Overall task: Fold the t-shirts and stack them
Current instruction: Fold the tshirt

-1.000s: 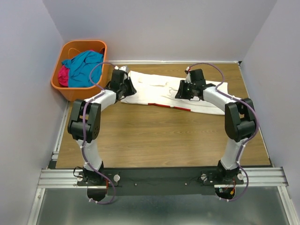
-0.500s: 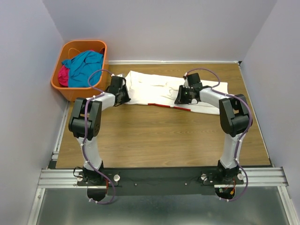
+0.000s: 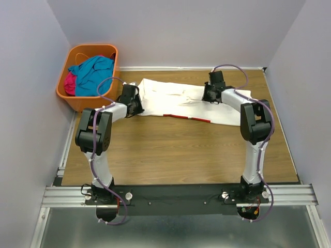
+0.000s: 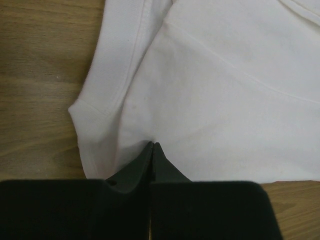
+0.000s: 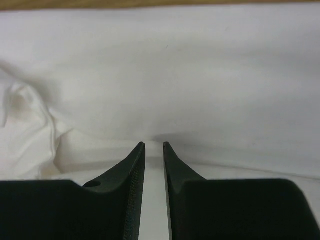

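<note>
Top external view, looking down: finds the white t-shirt [image 3: 176,101] spread flat across the far part of the table [image 3: 181,150], long side running left to right, with a thin red strip [image 3: 187,118] showing along its near edge. Places the left gripper [image 3: 139,107] at the shirt's left end and the right gripper [image 3: 207,97] on its far right part, both low on the cloth. Puts the teal-blue t-shirt [image 3: 95,70] and the magenta t-shirt [image 3: 70,82] bunched together in the orange basket [image 3: 62,88] beside the table's far left corner, apart from the white one.

From the left wrist: jaws pressed together, tips meeting on a pinch of white cloth near the hemmed sleeve, with fine creases fanning out from them.

From the right wrist: jaws narrow, only a slim gap between, tips at a slight pucker of white cloth and gripping no fold there. Rumpled cloth just left of those tips.
</note>
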### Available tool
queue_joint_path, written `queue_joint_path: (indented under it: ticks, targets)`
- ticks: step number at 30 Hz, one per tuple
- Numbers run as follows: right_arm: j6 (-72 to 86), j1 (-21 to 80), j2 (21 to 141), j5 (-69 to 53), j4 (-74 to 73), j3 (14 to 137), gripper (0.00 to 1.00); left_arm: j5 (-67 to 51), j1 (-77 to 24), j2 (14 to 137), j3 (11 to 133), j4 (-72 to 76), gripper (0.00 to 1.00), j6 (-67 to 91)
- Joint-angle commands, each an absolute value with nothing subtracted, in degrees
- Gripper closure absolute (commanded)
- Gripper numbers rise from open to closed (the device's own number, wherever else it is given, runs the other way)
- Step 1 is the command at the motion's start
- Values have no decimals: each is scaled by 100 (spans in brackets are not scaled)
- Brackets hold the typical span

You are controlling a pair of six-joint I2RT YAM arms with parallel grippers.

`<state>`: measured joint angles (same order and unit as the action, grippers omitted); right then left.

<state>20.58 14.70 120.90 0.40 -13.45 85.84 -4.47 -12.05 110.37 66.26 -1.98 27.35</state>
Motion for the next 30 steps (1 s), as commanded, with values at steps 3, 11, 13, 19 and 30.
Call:
queue_joint_path:
  ticks: [3, 11, 13, 19, 30]
  targets:
    - [1881, 1038, 12270, 1133, -1327, 9229, 72, -290, -1169, 10846, 6451, -571, 93, 2610]
    - [2153, 598, 10979, 792, -1336, 7789, 68, 263, -1143, 10407, 6328, -773, 91, 2470]
    - [2232, 580, 10706, 660, -1336, 7472, 60, 290, -1143, 10283, 6311, -791, 89, 2444]
    - [2671, 124, 10108, 572, -1345, 6338, 55, 246, -1107, 10380, 6451, -896, 88, 2417]
    - [3505, -1105, 9414, -350, -652, 5187, 56, -325, -1134, 10554, 6855, -625, 83, 2698]
